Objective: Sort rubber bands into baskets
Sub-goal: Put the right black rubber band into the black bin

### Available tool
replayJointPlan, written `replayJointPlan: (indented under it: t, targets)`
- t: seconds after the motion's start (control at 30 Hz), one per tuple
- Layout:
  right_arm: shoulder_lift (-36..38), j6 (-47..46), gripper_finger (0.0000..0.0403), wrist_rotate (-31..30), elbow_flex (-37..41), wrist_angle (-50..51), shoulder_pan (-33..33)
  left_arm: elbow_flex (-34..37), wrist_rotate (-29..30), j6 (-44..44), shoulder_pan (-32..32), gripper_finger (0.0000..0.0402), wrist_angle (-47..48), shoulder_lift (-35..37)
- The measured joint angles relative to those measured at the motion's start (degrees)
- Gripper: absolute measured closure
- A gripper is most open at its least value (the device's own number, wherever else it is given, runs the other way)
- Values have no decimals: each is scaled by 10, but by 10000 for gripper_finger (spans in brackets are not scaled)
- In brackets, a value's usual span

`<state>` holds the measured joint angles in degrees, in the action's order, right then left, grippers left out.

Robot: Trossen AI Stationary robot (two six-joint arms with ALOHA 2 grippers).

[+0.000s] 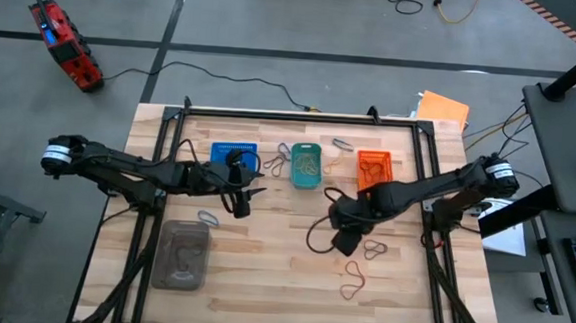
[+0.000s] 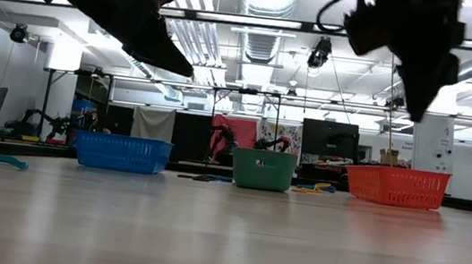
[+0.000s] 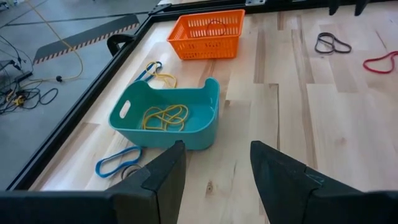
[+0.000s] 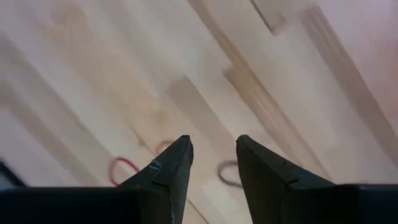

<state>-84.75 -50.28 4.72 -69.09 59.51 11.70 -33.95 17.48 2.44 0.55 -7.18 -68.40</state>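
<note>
Right claw point(image 1: 344, 241) held over worktop point(image 1: 261, 280) centre-right, fingers apart, nothing gripped. Loose rubber bands point(image 1: 362, 266) lie just beside and in front of it: thin, limp, twisted loops, red and dark.

Step judged: pick of one band. Claw best lowered straight down, one finger slid inside loop, flat grip avoided; thin elastic likely to slip or snap away on smooth plank wood.

Left claw point(image 1: 237, 201) parked open near blue basket point(image 1: 232, 156).

Teal basket point(image 3: 168, 115) already holds yellow bands; orange basket point(image 1: 374, 168) perforated, rigid plastic.
</note>
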Motion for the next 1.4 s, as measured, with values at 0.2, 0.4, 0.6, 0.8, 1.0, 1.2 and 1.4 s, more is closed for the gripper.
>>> replayJointPlan:
  t: [0.2, 0.4, 0.6, 0.8, 1.0, 1.2, 1.4]
  targets:
    - [0, -74, 282, 0, 41, 4, 20, 0, 0, 0, 0, 238, 0, 0]
    - [-1, -105, 265, -9, 96, -12, 28, 0, 0, 21, 0, 238, 0, 0]
    - [-1, -115, 238, -17, 139, -80, 34, 0, 0, 42, 0, 238, 0, 0]
    - [-1, -150, 223, -14, 163, -83, 44, 0, 28, 73, 0, 238, 21, 1]
    - [-1, -197, 220, -7, 169, -86, 72, 0, 29, 78, 0, 238, 105, 20]
    - [-1, -219, 220, -18, 182, -97, 80, 0, 30, 87, 0, 238, 148, 67]
    - [-13, -224, 220, -14, 209, -157, 80, 0, 32, 101, 0, 238, 145, 123]
